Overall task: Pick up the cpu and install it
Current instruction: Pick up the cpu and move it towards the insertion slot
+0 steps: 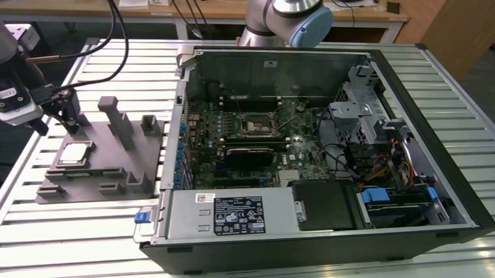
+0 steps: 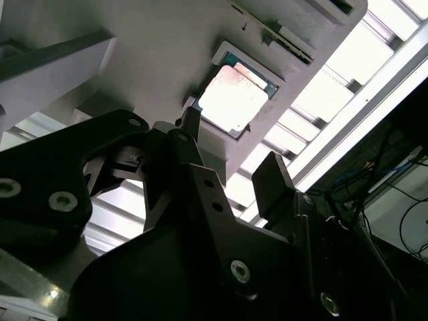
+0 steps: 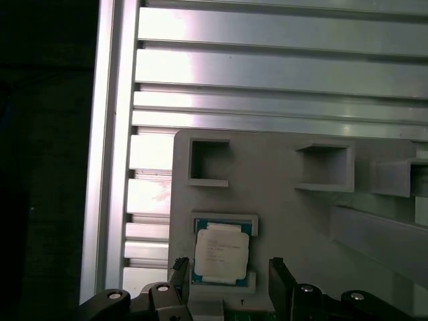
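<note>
The small flat square cpu with a silvery metal top [image 1: 73,153] lies in a shallow square recess of the grey plastic holder [image 1: 99,145], which rests on the slatted aluminium table [image 1: 116,55] at the exterior view's left. The arm's black two-fingered gripper [image 1: 62,124] hangs over that end of the holder, beside the chip rather than squarely above it. How high it stands over the holder cannot be told. In the first wrist view its two fingers [image 3: 281,277] are spread wider than the cpu [image 3: 221,251] and line up with its two opposite sides, with the chip just ahead of their tips. Nothing is between them. The second wrist view likewise shows the cpu [image 2: 234,100] beyond the parted, empty gripper [image 2: 231,167]. Low raised lips frame the recess at two ends, and the chip's other two sides are more exposed. The recess sits near the holder's outer edge, and past that comes the table's side rail [image 3: 110,134]. Toward the exterior view's right, the holder's tall upright blocks [image 1: 108,107] rise near the chip. Farther right, the open black computer case [image 1: 309,255] holds a dark square socket frame [image 1: 255,124] on its board and a big silver box [image 1: 232,214].
</note>
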`<state>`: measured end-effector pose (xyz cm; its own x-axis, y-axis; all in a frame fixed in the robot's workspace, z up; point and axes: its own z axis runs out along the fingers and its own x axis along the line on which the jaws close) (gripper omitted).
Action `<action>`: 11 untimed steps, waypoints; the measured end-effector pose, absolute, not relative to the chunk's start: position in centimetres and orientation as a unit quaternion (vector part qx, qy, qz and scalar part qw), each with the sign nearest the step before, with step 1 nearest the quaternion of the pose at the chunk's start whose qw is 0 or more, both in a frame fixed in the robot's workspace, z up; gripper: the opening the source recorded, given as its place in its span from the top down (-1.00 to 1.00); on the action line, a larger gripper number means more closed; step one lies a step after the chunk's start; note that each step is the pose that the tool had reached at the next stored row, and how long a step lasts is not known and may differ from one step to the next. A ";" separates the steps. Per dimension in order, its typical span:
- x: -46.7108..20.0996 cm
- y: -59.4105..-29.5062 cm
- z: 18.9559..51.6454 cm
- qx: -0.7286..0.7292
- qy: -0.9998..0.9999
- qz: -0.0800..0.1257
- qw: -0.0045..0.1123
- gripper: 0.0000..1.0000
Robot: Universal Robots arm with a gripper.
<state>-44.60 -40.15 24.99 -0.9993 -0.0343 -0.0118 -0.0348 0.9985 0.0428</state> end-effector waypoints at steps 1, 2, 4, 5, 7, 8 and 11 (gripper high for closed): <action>-44.6 -40.2 25.0 -0.017 1.000 0.022 0.006 -0.18; -44.6 -40.2 24.9 -0.017 1.000 0.022 0.006 -0.18; -44.6 -40.2 24.9 -0.017 1.000 0.022 0.006 -0.18; -44.6 -40.2 24.8 -0.017 1.000 0.022 0.006 -0.18; -44.6 -40.2 24.7 -0.017 1.000 0.022 0.006 -0.18; -44.6 -40.2 24.7 -0.017 1.000 0.022 0.006 -0.18; -44.6 -40.2 24.6 -0.017 1.000 0.022 0.006 -0.18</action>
